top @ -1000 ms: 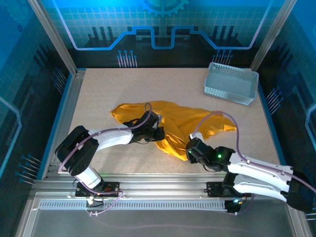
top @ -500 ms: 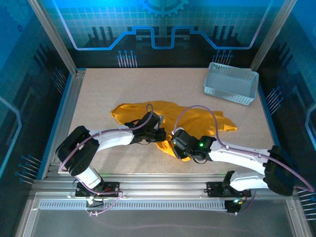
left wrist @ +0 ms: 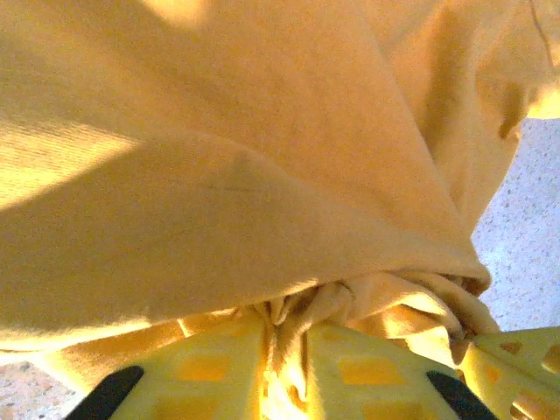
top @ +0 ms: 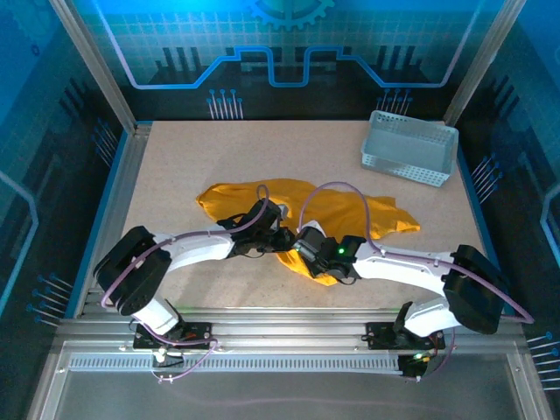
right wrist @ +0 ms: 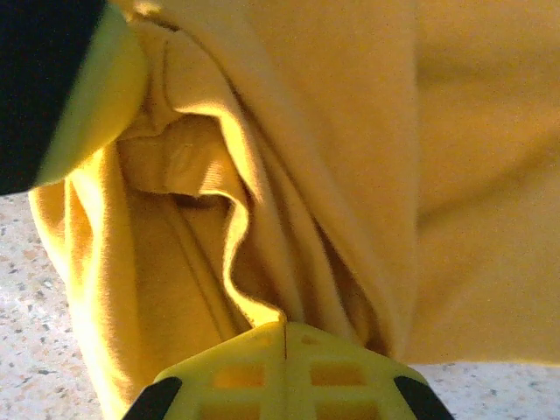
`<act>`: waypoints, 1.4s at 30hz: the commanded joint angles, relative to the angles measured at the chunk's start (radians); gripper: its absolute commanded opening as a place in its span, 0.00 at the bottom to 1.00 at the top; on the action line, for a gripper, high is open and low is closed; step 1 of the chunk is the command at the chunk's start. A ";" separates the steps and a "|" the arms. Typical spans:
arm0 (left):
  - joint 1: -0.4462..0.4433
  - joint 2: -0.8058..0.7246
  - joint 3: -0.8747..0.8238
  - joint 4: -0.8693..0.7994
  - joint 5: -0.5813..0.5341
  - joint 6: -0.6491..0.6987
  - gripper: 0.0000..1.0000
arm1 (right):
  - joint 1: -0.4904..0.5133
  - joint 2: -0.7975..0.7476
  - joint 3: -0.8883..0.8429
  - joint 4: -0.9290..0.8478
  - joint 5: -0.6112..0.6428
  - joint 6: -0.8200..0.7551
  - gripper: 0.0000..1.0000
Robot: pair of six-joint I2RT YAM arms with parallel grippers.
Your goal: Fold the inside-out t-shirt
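Note:
The inside-out t-shirt [top: 350, 214] lies crumpled, mustard yellow, across the middle of the table. Both grippers meet at its near left edge. My left gripper [top: 284, 238] has a bunched wad of the fabric [left wrist: 350, 297] squeezed in the narrow gap between its yellow fingers [left wrist: 210, 367]. My right gripper [top: 304, 247] sits right beside it, jaws pressed together, with a thin folded edge of the shirt [right wrist: 236, 262] running into the seam at their tips [right wrist: 285, 325]. The left gripper's finger [right wrist: 61, 79] shows at the upper left of the right wrist view.
A pale grey perforated basket [top: 409, 147] stands at the back right. Speckled tabletop [top: 192, 149] lies bare around the shirt. Metal frame rails [top: 122, 166] border the table on the left and along the near edge.
My right arm has swung left along the shirt's near edge to beside the left gripper, and its jaws have closed. The left gripper has stayed put, its jaws easing slightly apart.

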 commanded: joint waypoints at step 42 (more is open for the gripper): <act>0.635 -0.069 -0.028 -0.269 -0.270 0.038 0.44 | -0.538 -0.505 -0.158 -0.170 -0.160 0.096 0.00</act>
